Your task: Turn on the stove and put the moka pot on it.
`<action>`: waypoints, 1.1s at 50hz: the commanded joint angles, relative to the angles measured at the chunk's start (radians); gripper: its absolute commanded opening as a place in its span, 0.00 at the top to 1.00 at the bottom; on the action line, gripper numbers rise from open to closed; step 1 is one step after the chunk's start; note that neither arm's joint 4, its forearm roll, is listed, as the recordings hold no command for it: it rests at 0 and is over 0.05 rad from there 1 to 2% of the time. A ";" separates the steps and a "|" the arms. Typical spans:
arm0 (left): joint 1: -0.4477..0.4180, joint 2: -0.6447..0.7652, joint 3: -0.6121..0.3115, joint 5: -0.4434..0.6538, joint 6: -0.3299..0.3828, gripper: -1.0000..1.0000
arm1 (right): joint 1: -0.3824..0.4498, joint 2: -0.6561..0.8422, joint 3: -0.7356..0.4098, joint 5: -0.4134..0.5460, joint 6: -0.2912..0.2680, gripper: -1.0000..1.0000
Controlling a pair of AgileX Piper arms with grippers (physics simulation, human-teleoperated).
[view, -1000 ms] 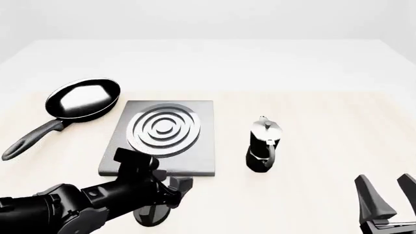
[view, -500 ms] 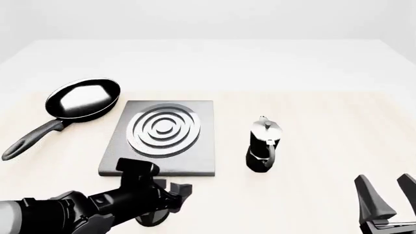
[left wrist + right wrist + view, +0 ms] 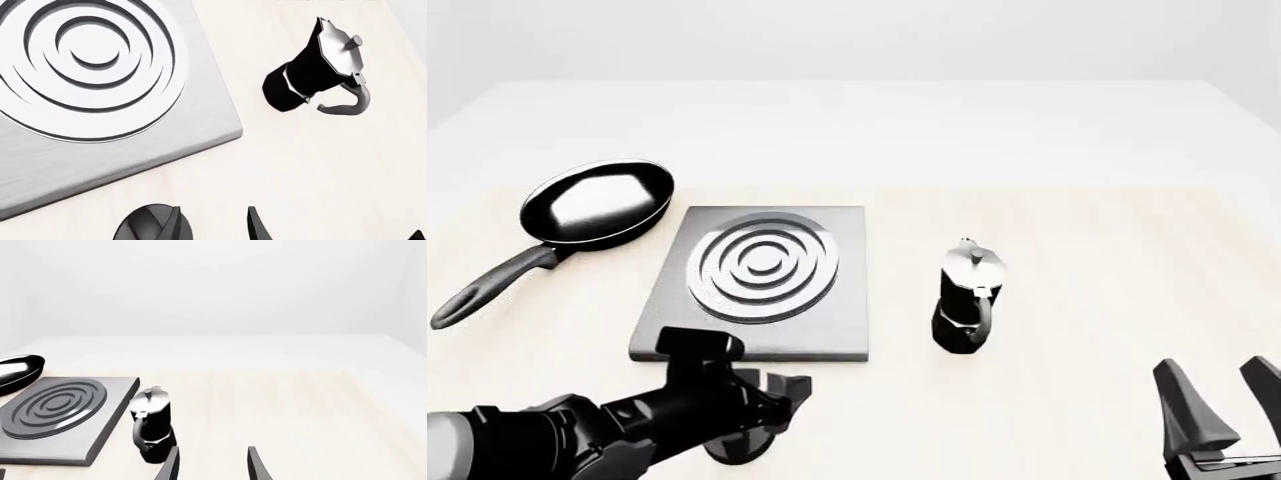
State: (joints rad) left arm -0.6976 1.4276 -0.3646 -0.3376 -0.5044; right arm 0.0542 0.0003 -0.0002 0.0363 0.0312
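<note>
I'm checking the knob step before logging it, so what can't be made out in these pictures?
- Knob: cut off by the left wrist view's edge; in the front view the left gripper hides it, so its setting is unreadable.
- Left gripper's hold: cannot tell whether its hidden finger touches the knob.
- Right gripper: cropped by the front frame.

glossy black jointed left arm (image 3: 587, 430) with pale grey rear segment, right pincer (image 3: 1225, 412) of black tapered fingers

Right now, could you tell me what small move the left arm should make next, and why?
Probably close the left hand on the knob and turn it. In the left wrist view one finger still stands clear of the knob, which sits just in front of the stove, and the moka pot stands on the table beside the slab.
</note>
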 commanded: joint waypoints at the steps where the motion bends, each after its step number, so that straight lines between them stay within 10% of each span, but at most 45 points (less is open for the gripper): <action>1: 0.027 0.008 0.020 0.000 0.015 0.00 | 0.003 0.000 0.000 0.003 0.001 0.00; 39: 0.075 -0.099 0.026 0.047 0.069 0.00 | 0.018 0.000 0.000 0.001 0.003 0.00; 55: 0.205 -0.694 -0.126 0.388 0.278 0.00 | 0.018 0.000 0.000 -0.010 -0.004 0.00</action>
State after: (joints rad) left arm -0.5626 1.0277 -0.4127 -0.1202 -0.3356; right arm 0.0717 0.0003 -0.0003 0.0312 0.0310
